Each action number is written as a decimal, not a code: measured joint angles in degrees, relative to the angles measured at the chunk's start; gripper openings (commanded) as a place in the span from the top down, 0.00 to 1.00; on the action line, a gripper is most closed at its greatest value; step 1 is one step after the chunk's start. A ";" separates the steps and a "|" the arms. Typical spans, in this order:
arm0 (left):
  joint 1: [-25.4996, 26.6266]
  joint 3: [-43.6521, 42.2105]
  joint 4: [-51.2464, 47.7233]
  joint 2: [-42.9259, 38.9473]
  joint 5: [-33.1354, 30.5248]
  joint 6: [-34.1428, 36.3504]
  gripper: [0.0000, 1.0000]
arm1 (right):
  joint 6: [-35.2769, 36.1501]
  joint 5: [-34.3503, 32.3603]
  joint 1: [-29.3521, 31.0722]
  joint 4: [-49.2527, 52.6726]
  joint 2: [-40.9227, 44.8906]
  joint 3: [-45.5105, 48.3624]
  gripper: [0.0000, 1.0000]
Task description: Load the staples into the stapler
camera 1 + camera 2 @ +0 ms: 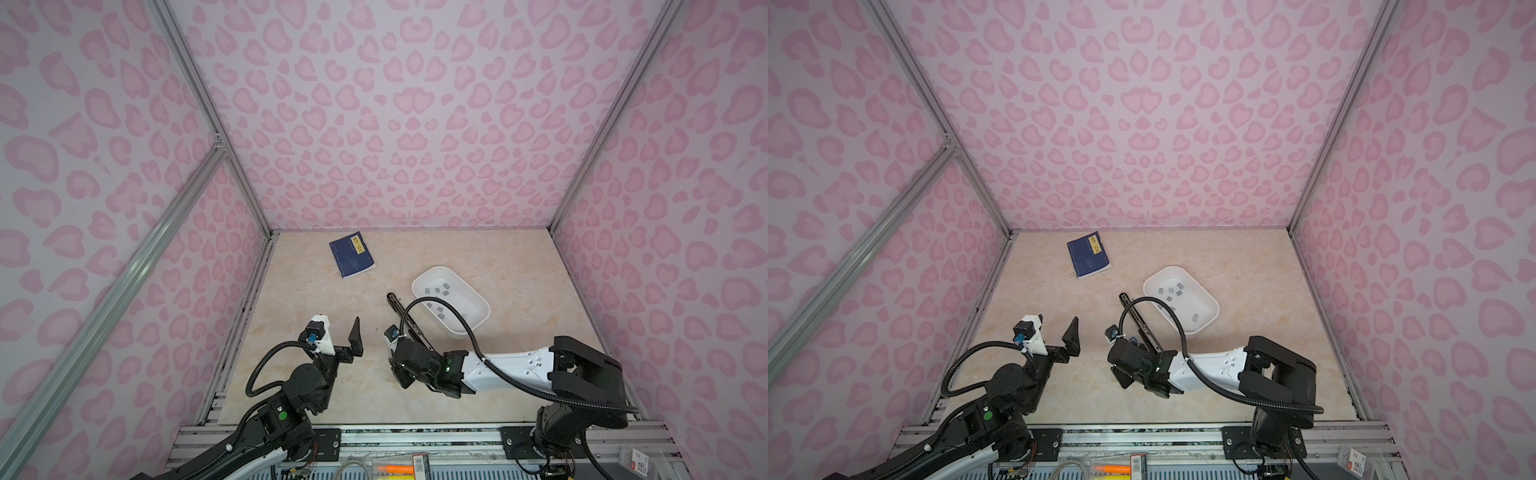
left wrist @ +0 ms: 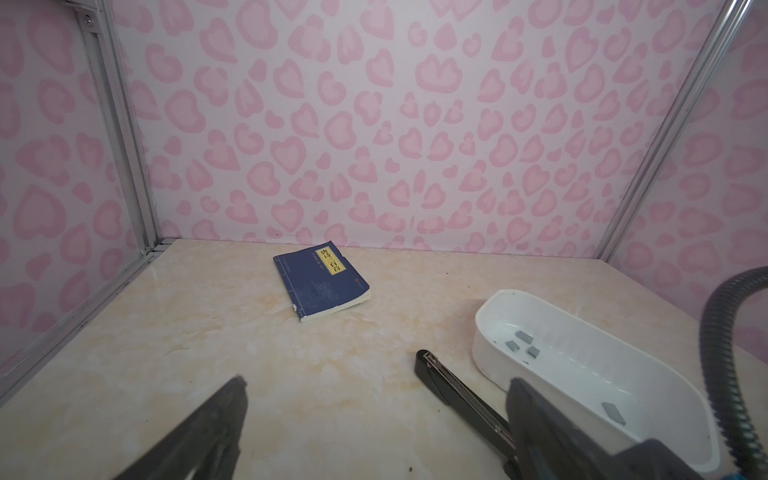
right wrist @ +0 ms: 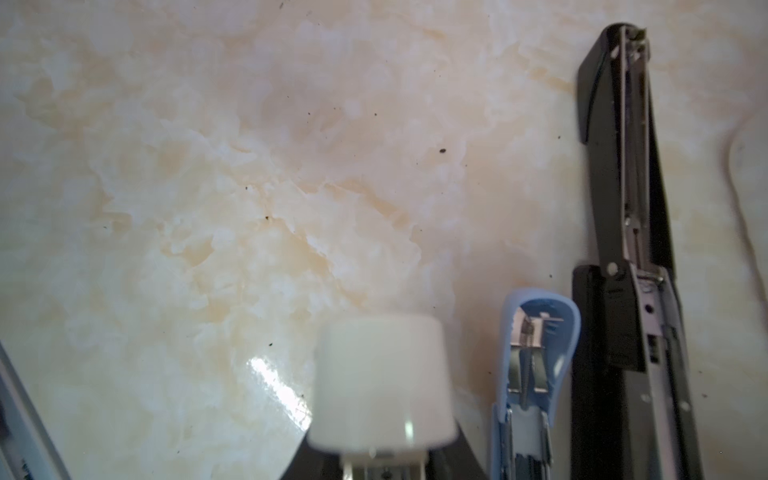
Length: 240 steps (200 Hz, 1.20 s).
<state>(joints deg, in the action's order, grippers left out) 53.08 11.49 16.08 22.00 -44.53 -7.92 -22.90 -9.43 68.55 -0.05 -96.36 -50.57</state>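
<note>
A black stapler [image 1: 409,322] [image 1: 1140,320] [image 2: 457,386] [image 3: 627,208] lies opened flat on the marble table, its metal channel facing up. Beside it lies a smaller light-blue stapler [image 3: 536,374], also open. The staples [image 1: 436,291] [image 1: 1169,291] [image 2: 523,345] are several small grey blocks scattered in a white tray [image 1: 457,332] [image 1: 1214,307] [image 2: 482,332] just beyond the black stapler. My right gripper [image 1: 392,338] [image 1: 1115,336] [image 3: 384,453] is shut on the blurred end of a white stapler [image 3: 382,374], low over the table left of the blue one. My left gripper [image 1: 341,334] [image 1: 1059,336] [image 2: 376,382] hangs open and empty, left of the staplers.
A dark blue book [image 1: 351,254] [image 1: 1088,254] [image 2: 322,282] lies at the back left of the table. The right arm's black cable [image 1: 436,303] loops over the tray. Pink patterned walls with metal frame posts close in three sides.
</note>
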 measured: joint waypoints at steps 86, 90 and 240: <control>-0.24 2.23 -1.22 4.35 -2.40 -2.05 0.02 | -0.04 -1.07 -2.03 3.23 -8.59 -7.85 0.69; -0.24 2.23 -1.29 4.24 -2.40 -2.10 0.02 | -0.04 -1.09 -2.03 3.23 -8.83 -7.98 0.69; -0.55 2.14 -1.60 1.84 -3.39 -3.17 0.03 | 0.52 -2.40 -3.82 3.74 -11.30 -12.55 0.45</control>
<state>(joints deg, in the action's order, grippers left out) 52.53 13.63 14.48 23.83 -47.92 -11.09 -22.37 -11.84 64.73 3.68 -107.66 -63.11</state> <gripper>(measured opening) 0.973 0.527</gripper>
